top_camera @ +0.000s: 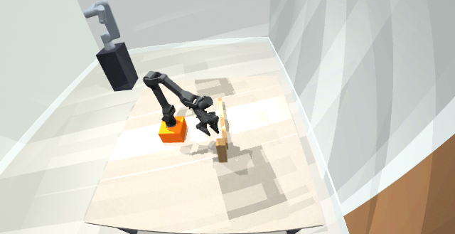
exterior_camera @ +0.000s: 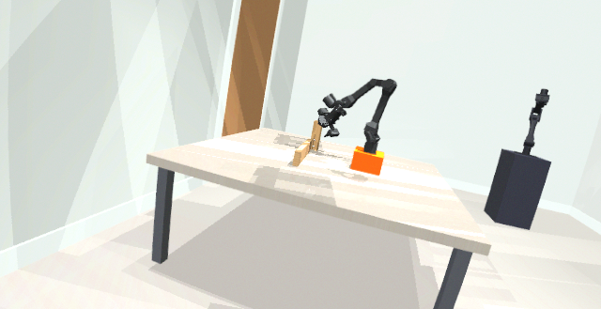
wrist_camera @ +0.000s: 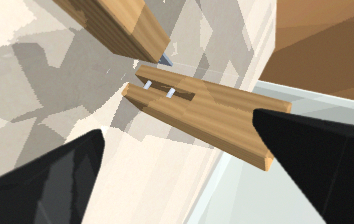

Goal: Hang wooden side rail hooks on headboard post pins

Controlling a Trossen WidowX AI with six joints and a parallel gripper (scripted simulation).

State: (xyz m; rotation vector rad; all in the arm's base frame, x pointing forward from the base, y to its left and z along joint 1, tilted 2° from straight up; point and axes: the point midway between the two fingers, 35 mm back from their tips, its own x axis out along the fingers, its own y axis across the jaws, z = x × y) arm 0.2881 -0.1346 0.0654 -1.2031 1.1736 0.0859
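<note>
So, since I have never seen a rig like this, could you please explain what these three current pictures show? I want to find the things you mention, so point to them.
The machine is one black jointed arm on an orange block (top_camera: 172, 136) (exterior_camera: 367, 162). Two pictures look on from outside: one from above, one from beside the table (top_camera: 156, 191) (exterior_camera: 263, 177). The third comes from near the gripper (top_camera: 213, 134) (wrist_camera: 178, 122), whose black fingers frame the view.

On the table stands a wooden post (top_camera: 222, 152) (exterior_camera: 316, 136) (wrist_camera: 218, 107) with two pins in its slot; beside it lies a wooden rail (top_camera: 222, 114) (exterior_camera: 301, 153) (wrist_camera: 123, 25), a bit of steel showing at its end. The gripper is open and holds nothing.
</note>
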